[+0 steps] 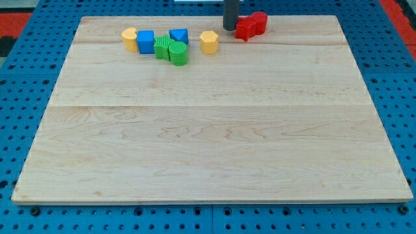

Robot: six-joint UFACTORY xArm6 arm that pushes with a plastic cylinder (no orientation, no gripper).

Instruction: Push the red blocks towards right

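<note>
Two red blocks sit together near the board's top edge, right of centre: a red star-like block [245,28] and a red cylinder [259,22] touching it on its right. My tip [230,28] comes down from the view's top and stands right against the left side of the red star-like block. The rod is dark and upright.
A cluster lies left of my tip: a yellow hexagonal block [208,41], a blue triangular block [179,36], a green cylinder [178,52], a green block [162,47], a blue cube [145,41] and a yellow block [130,38]. The wooden board [214,130] rests on a blue pegboard.
</note>
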